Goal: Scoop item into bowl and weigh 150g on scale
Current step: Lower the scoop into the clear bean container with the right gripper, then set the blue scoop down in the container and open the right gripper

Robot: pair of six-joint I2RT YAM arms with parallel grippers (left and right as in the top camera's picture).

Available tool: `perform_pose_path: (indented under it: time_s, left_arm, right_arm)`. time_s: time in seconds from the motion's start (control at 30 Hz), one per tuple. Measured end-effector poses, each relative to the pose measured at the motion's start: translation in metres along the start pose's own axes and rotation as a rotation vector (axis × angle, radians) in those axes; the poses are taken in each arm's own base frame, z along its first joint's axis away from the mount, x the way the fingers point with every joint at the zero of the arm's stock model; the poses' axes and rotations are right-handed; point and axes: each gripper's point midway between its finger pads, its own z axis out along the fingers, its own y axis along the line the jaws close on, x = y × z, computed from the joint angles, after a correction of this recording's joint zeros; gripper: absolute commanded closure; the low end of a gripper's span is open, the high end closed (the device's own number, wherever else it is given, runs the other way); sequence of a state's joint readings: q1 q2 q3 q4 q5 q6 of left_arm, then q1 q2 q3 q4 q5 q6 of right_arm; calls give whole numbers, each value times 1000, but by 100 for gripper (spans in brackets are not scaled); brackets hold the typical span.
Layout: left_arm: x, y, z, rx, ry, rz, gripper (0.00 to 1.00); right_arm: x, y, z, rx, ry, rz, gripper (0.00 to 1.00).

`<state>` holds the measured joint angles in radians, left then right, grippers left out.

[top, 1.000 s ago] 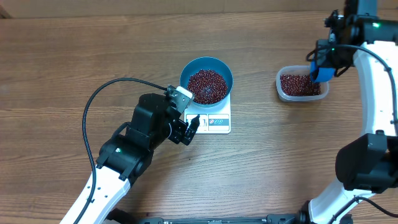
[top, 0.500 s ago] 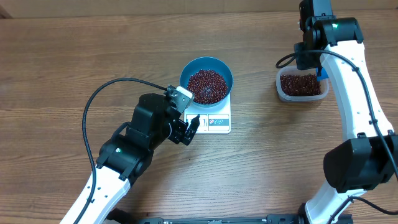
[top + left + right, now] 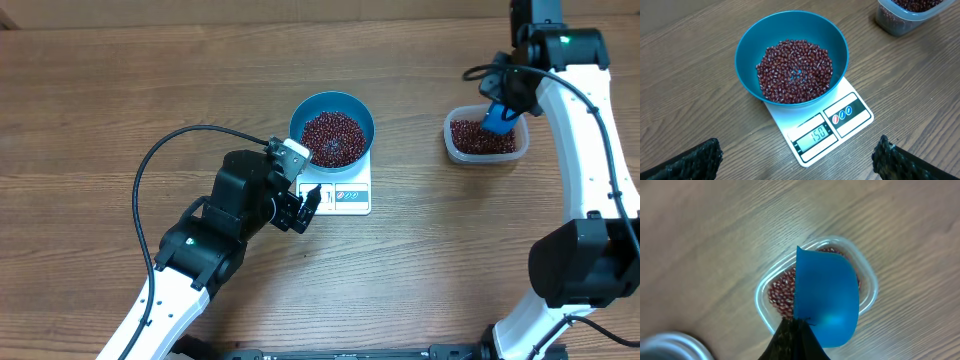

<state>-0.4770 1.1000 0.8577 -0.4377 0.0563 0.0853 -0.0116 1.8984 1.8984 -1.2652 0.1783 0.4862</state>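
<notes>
Wooden table [image 3: 685, 75] bears bowl [image 3: 746, 50] on scale [image 3: 860, 117] beyond wide-spread left fingers [image 3: 690, 161]; right fingers [image 3: 795, 341] clamp scoop [image 3: 827, 295] above tub [image 3: 761, 294].

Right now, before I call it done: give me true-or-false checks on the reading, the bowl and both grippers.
1. The scale's display reads 150. True.
2. The blue bowl stands on the table beside the scale. False: it stands on the scale, beans inside.
3. The right gripper is shut on the blue scoop. True.
4. The left gripper grips the bowl's rim. False: it is open, holding nothing.
5. The clear tub is empty. False: beans lie in it.
</notes>
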Motion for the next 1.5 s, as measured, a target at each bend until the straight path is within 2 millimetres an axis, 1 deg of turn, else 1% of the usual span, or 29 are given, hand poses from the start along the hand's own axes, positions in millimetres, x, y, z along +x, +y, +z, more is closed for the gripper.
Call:
perform_pose_path:
  time_s: [0.13,0.23,0.33,0.47,0.67,0.73,0.77,0.83,0.9,0.93,1.0,1.2,1.3,1.37,1.4,1.43,1.47,1.5]
  left_arm:
    - [0,0,0,0,0,0,0]
    - [0,0,0,0,0,0,0]
    - [0,0,0,0,0,0,1]
    - [0,0,0,0,0,0,0]
    - [0,0,0,0,0,0,1]
    - [0,0,0,0,0,0,0]
    - [0,0,0,0,0,0,0]
    - [0,0,0,0,0,0,0]
    - [0,0,0,0,0,0,0]
    - [0,0,0,0,0,0,0]
    - [0,0,0,0,0,0,0]
    - [0,0,0,0,0,0,0]
    - [0,0,0,0,0,0,0]
    - [0,0,0,0,0,0,0]
    - [0,0,0,0,0,0,1]
    - [0,0,0,0,0,0,0]
    - [0,0,0,0,0,0,0]
    - [0,0,0,0,0,0,0]
  right_arm:
    - [-3,-4,1,-14,8,184,96]
    - [-9,1,2,-39,-10,294,96]
    - [-9,3,6,-47,-9,345,96]
    - [-2,1,16,-36,11,401,96]
    - [-2,-1,20,-23,2,448,96]
    - [1,-3,23,-12,6,454,78]
    - [2,-4,24,-6,9,464,64]
    - [6,-6,27,4,17,470,46]
    - [9,-8,30,15,23,477,36]
    - [10,-8,31,17,26,481,33]
    - [10,-9,32,17,26,491,29]
    - [10,-9,32,17,26,495,28]
    - [11,-9,32,21,29,494,23]
    - [12,-10,32,23,31,492,16]
    - [12,-10,31,25,33,489,8]
    - [12,-10,31,25,34,477,4]
    - [12,-10,31,25,35,464,0]
    - [12,-10,31,25,35,448,0]
